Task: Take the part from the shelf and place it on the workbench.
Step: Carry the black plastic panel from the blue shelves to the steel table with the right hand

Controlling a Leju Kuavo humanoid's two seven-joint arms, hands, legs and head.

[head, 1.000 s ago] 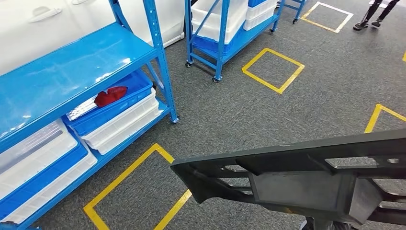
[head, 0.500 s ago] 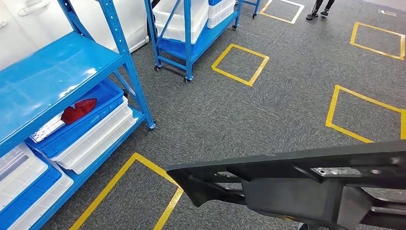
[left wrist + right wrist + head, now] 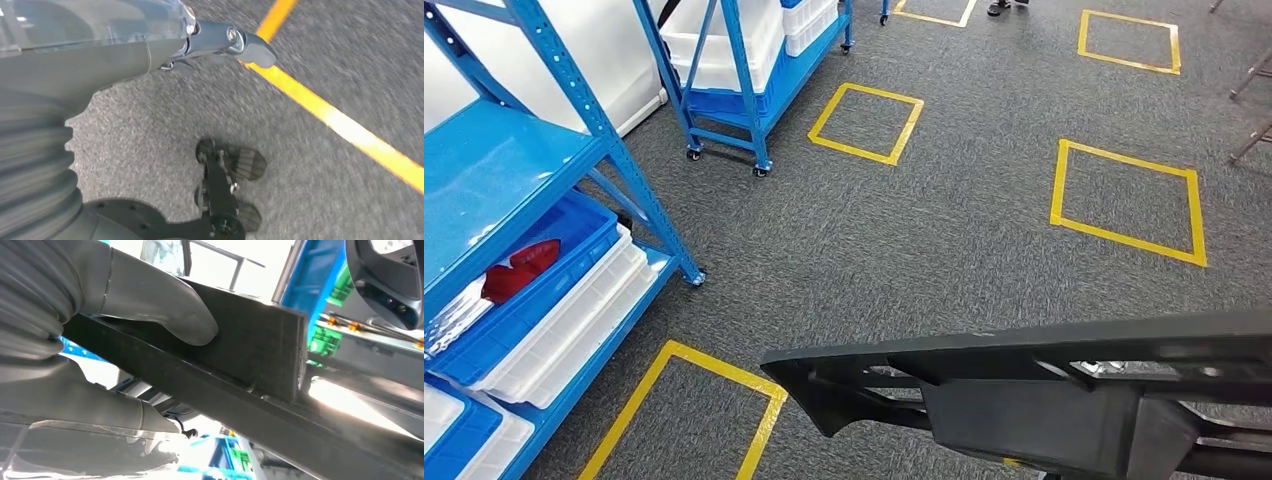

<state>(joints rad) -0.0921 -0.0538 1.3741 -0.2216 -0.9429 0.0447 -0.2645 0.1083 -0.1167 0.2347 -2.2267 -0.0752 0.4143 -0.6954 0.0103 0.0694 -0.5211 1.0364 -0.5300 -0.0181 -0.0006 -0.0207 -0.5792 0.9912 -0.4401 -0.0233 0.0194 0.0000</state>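
The part (image 3: 1034, 395) is a long dark grey plastic frame with ribs and openings. It spans the lower right of the head view, held level above the carpet. In the right wrist view my right hand (image 3: 115, 315) grips the part (image 3: 250, 355), with the thick grey thumb (image 3: 165, 310) pressed on its flat face and fingers underneath. My left hand (image 3: 200, 40) hangs over the carpet with its fingers held out straight and nothing in them.
The blue shelf (image 3: 494, 170) stands at the left, with a blue crate (image 3: 554, 260) holding a red thing (image 3: 519, 270) over white crates. A wheeled blue rack (image 3: 734, 80) is further back. Yellow tape squares (image 3: 1124, 195) mark the grey carpet. A person's feet (image 3: 1009, 6) show at the top edge.
The whole view has swung to the right, so the shelf and rack have slid left and more taped squares show. The part stays in the same place in the picture.
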